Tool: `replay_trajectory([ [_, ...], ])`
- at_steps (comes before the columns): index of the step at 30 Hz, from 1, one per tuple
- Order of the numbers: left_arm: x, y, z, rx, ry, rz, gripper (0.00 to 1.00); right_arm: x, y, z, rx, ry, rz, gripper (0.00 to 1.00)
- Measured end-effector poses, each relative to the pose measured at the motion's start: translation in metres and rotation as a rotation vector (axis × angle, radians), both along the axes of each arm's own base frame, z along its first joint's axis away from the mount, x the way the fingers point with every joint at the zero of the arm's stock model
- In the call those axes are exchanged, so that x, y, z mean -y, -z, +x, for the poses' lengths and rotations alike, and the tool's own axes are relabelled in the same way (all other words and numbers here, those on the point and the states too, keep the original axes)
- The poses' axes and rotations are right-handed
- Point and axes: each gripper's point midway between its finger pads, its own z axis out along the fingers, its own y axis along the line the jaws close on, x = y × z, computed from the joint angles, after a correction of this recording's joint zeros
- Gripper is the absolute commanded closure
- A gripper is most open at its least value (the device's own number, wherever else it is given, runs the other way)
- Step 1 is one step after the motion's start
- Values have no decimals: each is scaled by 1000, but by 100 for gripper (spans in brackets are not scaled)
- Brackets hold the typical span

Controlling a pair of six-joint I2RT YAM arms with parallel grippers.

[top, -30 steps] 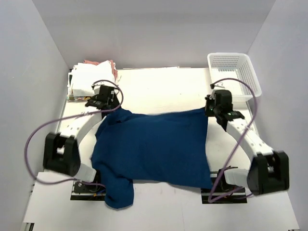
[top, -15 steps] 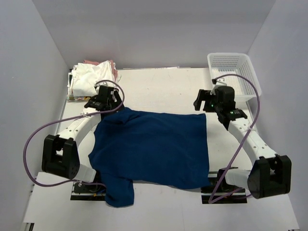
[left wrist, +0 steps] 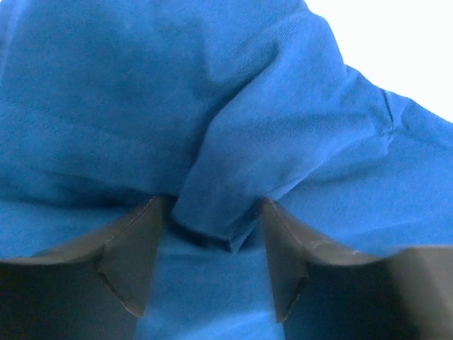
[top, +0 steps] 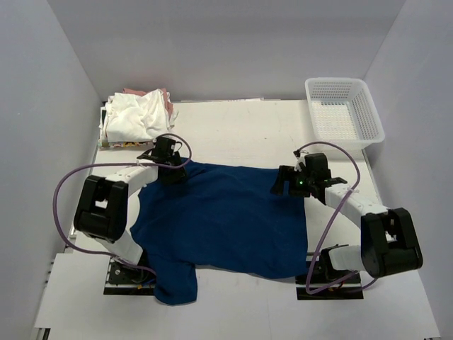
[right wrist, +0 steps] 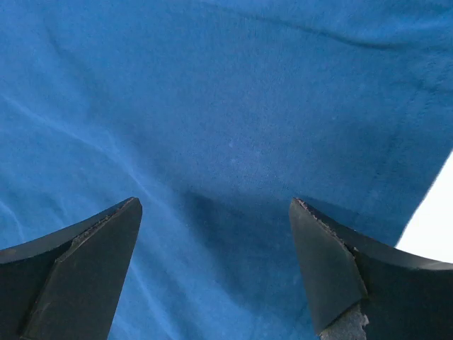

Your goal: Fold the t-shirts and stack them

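A navy blue t-shirt (top: 226, 219) lies spread over the table, with one sleeve hanging toward the near edge. My left gripper (top: 168, 170) rests low on its far left corner. In the left wrist view the left gripper (left wrist: 209, 234) has its fingers partly drawn in on either side of a raised fold of the sleeve (left wrist: 233, 184), and a narrow gap still shows on the left side. My right gripper (top: 282, 185) hovers over the shirt's far right corner. Seen from the right wrist, that gripper (right wrist: 216, 234) is wide open over flat blue cloth (right wrist: 226, 106), holding nothing.
A heap of white and pink shirts (top: 134, 117) sits at the far left corner of the table. A white mesh basket (top: 343, 106) stands at the far right. Bare white tabletop (top: 241, 131) lies beyond the blue shirt.
Both arms have pulled back and down onto the shirt's far corners. The right gripper let go of the cloth and opened. The left jaws have narrowed around a sleeve fold.
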Motion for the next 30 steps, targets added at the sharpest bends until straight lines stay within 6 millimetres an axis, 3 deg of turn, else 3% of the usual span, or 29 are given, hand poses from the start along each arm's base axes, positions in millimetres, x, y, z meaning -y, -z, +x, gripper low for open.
replay_trajectory([
  [3,4,6,6,-8,9,-5,52,-3,8,-2,-26,-11,-3,10],
  [9,7,3,16,-1,28,-5,52,-3,18,-5,-55,-14,-16,10],
  [11,8,0,18,4,33,-5,69,-3,19,-4,-55,-15,-16,10],
  [13,8,-1,19,6,37,-4,100,-4,19,-2,-49,-16,-14,10],
  [17,4,-7,24,12,28,24,100,-5,20,2,-43,-18,-13,10],
  [20,5,-22,41,62,39,34,100,-7,19,5,-34,-21,-8,10],
  [25,20,-46,109,209,148,71,100,-8,19,8,-30,-22,-8,10],
  [26,24,-49,126,235,175,81,88,-8,19,8,-30,-22,-8,10],
  [29,34,-51,185,274,219,122,17,-8,19,12,-31,-22,-10,10],
  [30,35,-51,204,287,222,143,4,-8,19,12,-30,-22,-11,10],
])
